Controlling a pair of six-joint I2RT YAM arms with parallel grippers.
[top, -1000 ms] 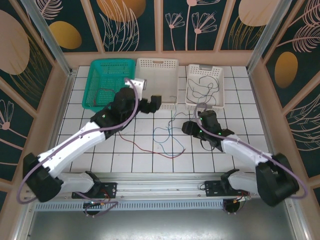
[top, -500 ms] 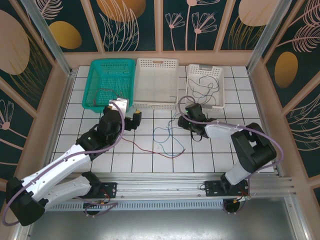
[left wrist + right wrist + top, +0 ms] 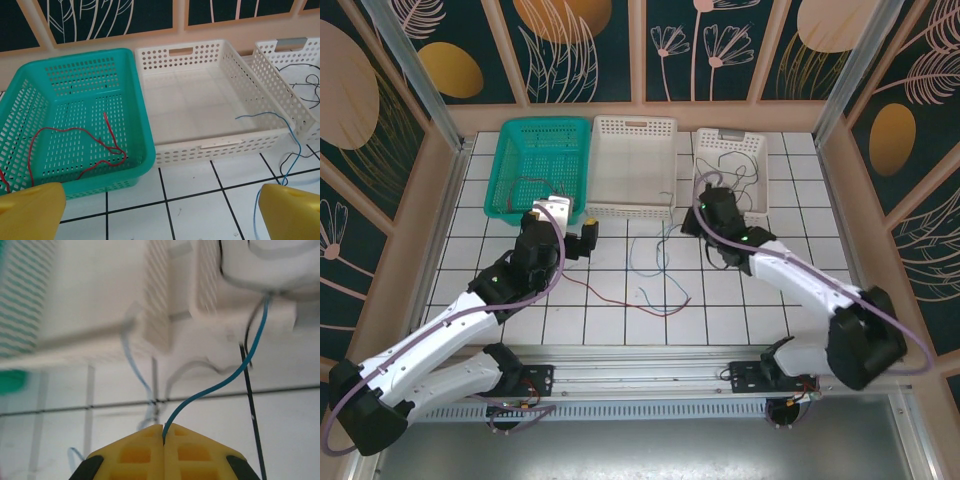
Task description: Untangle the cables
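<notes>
The thin blue cable (image 3: 215, 387) is rising out of the right gripper (image 3: 163, 431), whose yellow jaws are pressing together on it with no gap showing. From there it is curving toward the front wall of the right-hand white perforated plastic basket (image 3: 760, 178). The rest of the blue strand is trailing in loose loops over the white tiled tabletop (image 3: 480, 215) between the arms. Here it is meeting a thin red cable (image 3: 620, 297), and which of the two is lying on top cannot be told. Black and grey cables (image 3: 725, 170) are lying in the right-hand basket, and a second red cable (image 3: 75, 131) is lying in the green perforated plastic basket (image 3: 142, 120). The step in hand appears to be separating the blue cable from the loose tangle. The next move is likely calling for a slow draw away from the red cable, with attention to any strand dragging along. The right arm is reaching forward and inward, its wrist tipping down just in front of the right-hand basket. The left arm is stretching high over the tiles and facing the baskets. The left gripper (image 3: 160, 215) is standing with its jaws wide apart, gripping nothing.
</notes>
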